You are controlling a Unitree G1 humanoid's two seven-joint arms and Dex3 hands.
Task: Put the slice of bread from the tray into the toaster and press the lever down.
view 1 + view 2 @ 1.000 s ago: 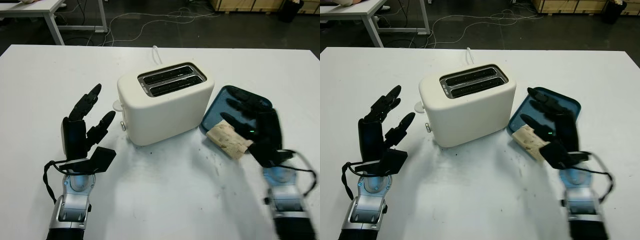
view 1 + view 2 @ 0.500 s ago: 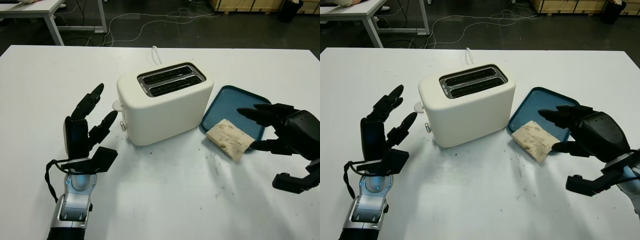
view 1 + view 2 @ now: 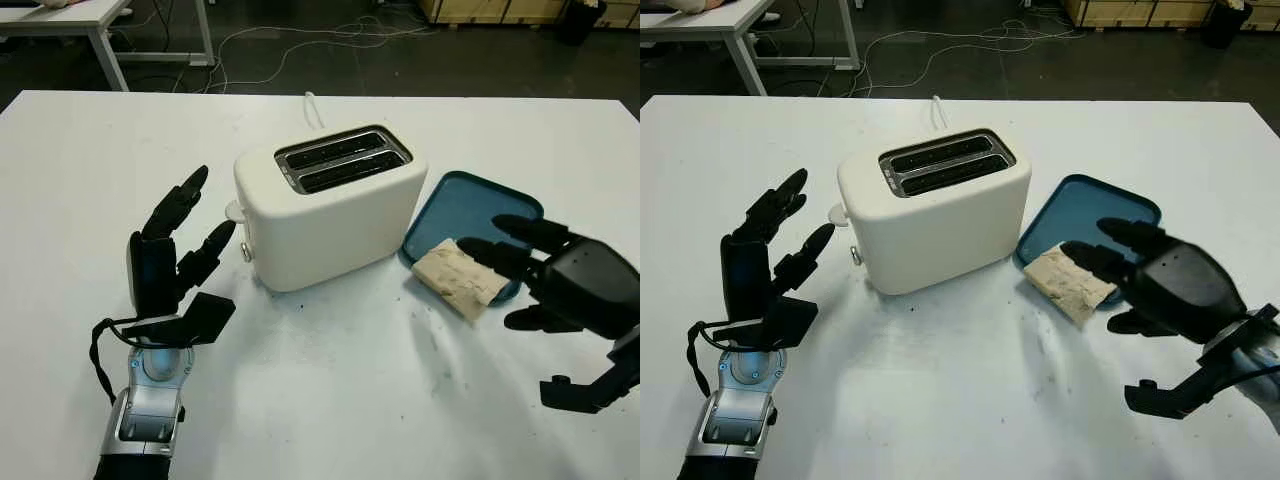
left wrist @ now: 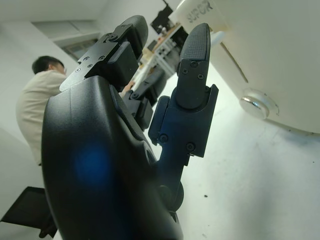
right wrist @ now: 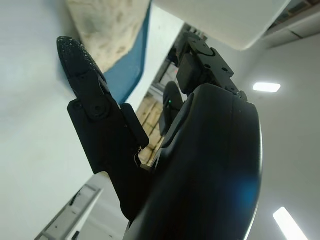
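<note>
Bread (image 3: 458,278) looks light, soft, crumbly — best pinched gently by its edges overhanging the tray (image 3: 470,205); right hand (image 3: 570,290) hovers beside it, open, holding nothing; left hand (image 3: 170,255) open near the toaster (image 3: 330,205).

Looks like a lab or workshop, not a kitchen. The big white table (image 3: 80,150) sits on a dark bare floor (image 3: 480,60) with loose cables (image 3: 300,40) trailing past its far edge, another white desk (image 3: 100,20) off the far-left corner, and what might be wooden pallets (image 3: 480,10) way back.
</note>
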